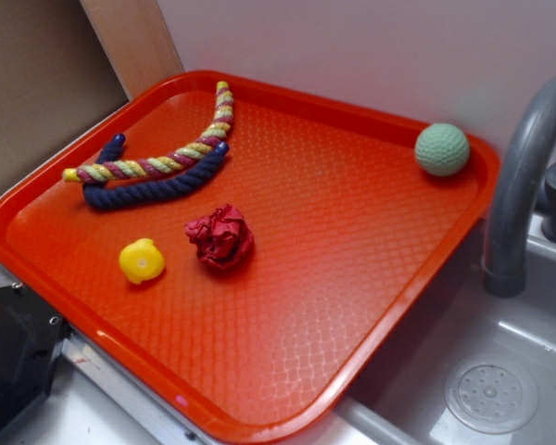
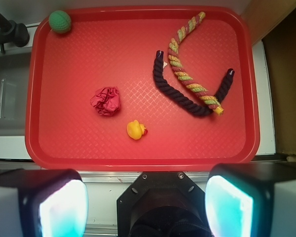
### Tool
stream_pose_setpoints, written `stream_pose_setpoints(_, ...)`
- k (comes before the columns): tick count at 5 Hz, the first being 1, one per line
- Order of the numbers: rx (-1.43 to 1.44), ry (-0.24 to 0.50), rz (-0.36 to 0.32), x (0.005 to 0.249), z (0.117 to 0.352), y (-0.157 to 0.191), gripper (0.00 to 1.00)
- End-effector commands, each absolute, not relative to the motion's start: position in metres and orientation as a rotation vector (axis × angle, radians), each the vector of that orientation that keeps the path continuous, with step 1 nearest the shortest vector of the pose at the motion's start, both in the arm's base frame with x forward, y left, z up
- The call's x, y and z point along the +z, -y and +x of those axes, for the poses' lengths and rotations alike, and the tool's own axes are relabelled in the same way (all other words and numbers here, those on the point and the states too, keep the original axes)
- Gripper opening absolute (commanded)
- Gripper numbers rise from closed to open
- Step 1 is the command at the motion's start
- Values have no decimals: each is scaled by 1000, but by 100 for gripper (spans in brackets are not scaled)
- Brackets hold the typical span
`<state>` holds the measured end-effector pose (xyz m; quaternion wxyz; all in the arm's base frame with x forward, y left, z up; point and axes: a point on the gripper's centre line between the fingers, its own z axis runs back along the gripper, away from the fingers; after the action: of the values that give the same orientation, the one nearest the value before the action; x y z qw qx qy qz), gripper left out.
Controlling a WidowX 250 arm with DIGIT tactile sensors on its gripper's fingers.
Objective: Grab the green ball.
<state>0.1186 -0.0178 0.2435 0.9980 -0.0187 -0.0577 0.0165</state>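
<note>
No readable text, label, brand, number or sign is showing in either view. The red tray (image 1: 371, 306) is carrying only an embossed diamond texture, with no lettering on its surface or rim. The items lying on it are showing no print, and nothing beside the tray is bearing a legible mark.

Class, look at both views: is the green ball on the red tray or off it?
On it. The green ball rests in a far corner of the tray, against its raised rim, nearest the faucet.
</note>
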Motion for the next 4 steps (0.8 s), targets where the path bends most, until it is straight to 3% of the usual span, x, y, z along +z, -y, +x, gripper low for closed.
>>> stream_pose_setpoints(1, 33, 116, -37, 243, 119, 18, 100)
stream_pose_setpoints(2, -82, 203, -51, 214, 169, 68, 100)
stream_pose_setpoints(3, -183, 349, 6, 199, 218, 106, 100)
stream_pose_setpoints(4, -315, 426, -93, 173, 262, 151, 100)
